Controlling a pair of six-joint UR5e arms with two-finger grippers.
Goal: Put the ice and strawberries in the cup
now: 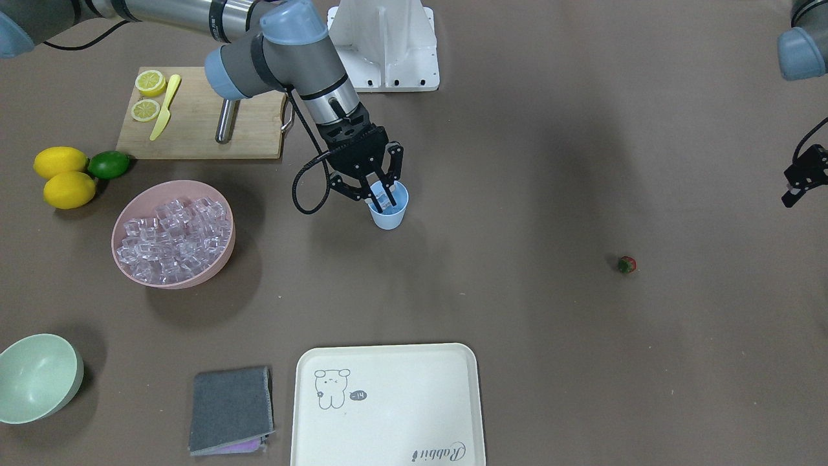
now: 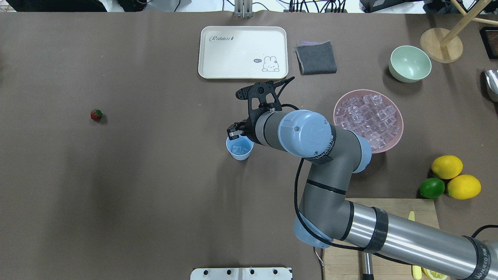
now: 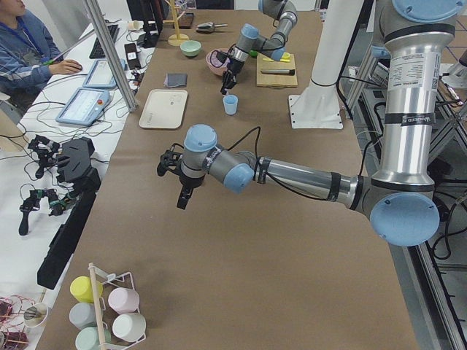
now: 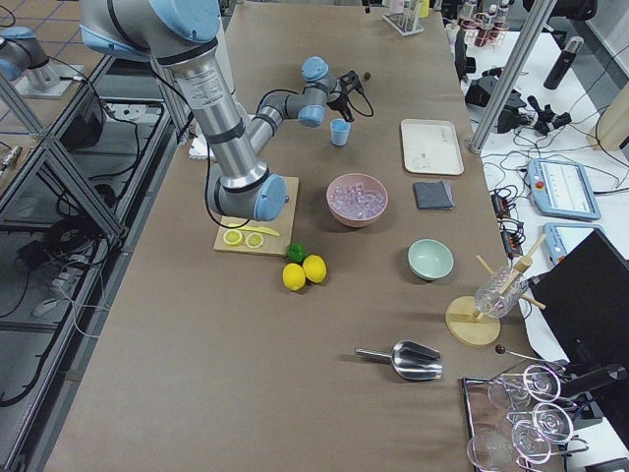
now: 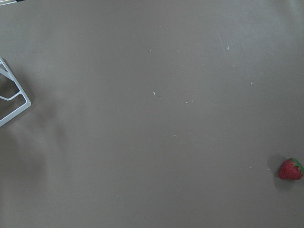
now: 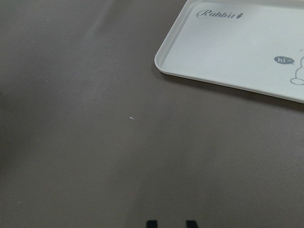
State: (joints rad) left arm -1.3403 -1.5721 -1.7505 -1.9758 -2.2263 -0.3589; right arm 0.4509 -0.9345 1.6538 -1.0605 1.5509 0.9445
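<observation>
**Right arm.** The right fingers (image 1: 383,194) point down into the mouth of the cup (image 1: 388,219), with both tips above the rim. The front view shows a narrow gap between them, and the wrist view shows both tips apart at its lower edge. A pale patch sits in that gap, and it cannot be told whether the fingers clamp anything. Below the tips, the overhead view shows a clear cube (image 2: 236,148) lying in the cup.

**Left arm.** The left fingers (image 3: 182,203) hang above bare table (image 1: 550,162), well apart from the cup. Whether they are apart or together cannot be told.

**Task items.**
- The cup stands upright directly under the right fingers.
- The ice (image 1: 173,241) is heaped in a pink bowl (image 1: 162,285), near the right fingers on their outer side, away from the left arm.
- The strawberry (image 1: 626,264) lies on the table, well apart from the right fingers and nearer the left ones. It shows at the lower right corner of the left wrist view. Neither set of fingers touches it.

**Other items.**
- A cream tray (image 1: 388,440) lies beyond the right fingers on the side away from the robot's base.
- A folded grey cloth (image 1: 229,408) lies just beside the tray.
- A pale green bowl (image 1: 39,382) sits past the cloth, farther out from the fingers.
</observation>
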